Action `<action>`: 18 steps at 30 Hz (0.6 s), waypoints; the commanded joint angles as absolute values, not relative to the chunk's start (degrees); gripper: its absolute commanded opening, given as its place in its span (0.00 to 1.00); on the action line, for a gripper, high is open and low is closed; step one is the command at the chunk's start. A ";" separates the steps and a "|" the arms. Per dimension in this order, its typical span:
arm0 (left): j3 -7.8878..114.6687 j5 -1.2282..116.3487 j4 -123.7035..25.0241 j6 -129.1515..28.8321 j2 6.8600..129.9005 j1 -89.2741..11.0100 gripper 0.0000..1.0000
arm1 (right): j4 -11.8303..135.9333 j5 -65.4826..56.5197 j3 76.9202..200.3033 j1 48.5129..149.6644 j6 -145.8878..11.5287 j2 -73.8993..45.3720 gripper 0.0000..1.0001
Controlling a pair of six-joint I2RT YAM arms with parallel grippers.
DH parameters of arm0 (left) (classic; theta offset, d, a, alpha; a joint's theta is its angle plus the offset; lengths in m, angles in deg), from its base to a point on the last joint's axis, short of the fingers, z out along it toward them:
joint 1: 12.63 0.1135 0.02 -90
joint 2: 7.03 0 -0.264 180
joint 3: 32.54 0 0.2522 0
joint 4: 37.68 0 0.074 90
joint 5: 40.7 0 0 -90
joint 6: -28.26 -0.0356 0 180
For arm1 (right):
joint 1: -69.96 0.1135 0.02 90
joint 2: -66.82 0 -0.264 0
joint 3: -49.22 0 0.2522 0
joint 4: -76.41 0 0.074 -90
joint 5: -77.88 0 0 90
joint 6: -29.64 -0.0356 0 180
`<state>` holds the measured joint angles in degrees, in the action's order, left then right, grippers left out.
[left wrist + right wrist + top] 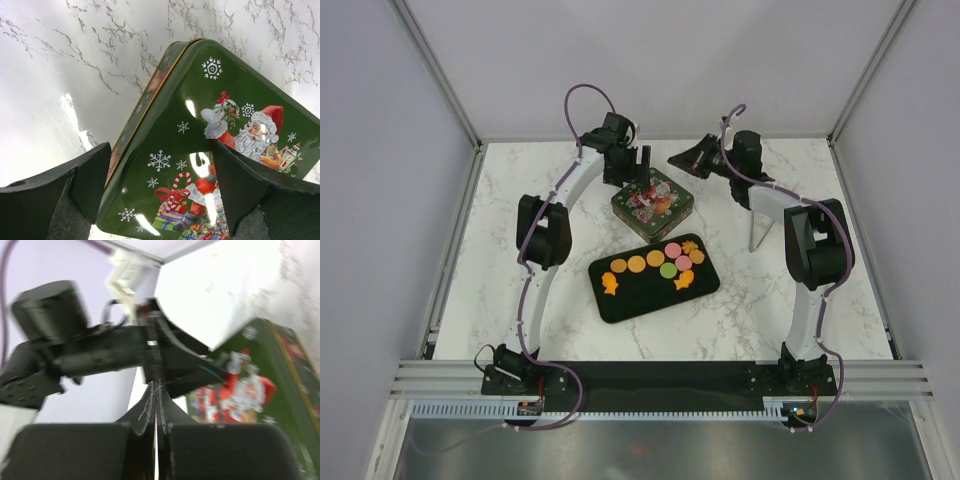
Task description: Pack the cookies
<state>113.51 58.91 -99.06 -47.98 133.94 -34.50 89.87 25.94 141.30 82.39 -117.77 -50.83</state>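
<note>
There are 10 cookies (635, 263), 1 black tray (640, 300) and 1 green tin (655, 205).

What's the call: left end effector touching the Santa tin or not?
Cannot tell. Left wrist view: the open left end effector straddles a corner of the Santa tin, fingers overlapping it, but neither contact nor gap shows plainly.

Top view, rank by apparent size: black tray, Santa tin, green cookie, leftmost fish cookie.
1. black tray
2. Santa tin
3. green cookie and leftmost fish cookie: these look about alike, so they are not ranked against each other.
</note>
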 commanded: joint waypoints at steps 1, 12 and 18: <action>115.43 59.23 -99.17 -50.23 133.78 -34.17 0.90 | 88.40 25.32 142.52 83.50 -114.59 -47.96 0.00; 115.08 60.02 -98.90 -49.79 134.13 -34.08 0.91 | 108.26 26.46 127.76 80.07 -124.43 -66.69 0.00; 115.08 59.93 -98.82 -49.70 134.13 -33.90 0.91 | 102.20 25.76 129.68 79.98 -120.31 -62.39 0.00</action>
<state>113.60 59.50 -99.32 -47.98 133.94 -34.24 109.34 29.09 130.77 79.33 -125.62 -61.54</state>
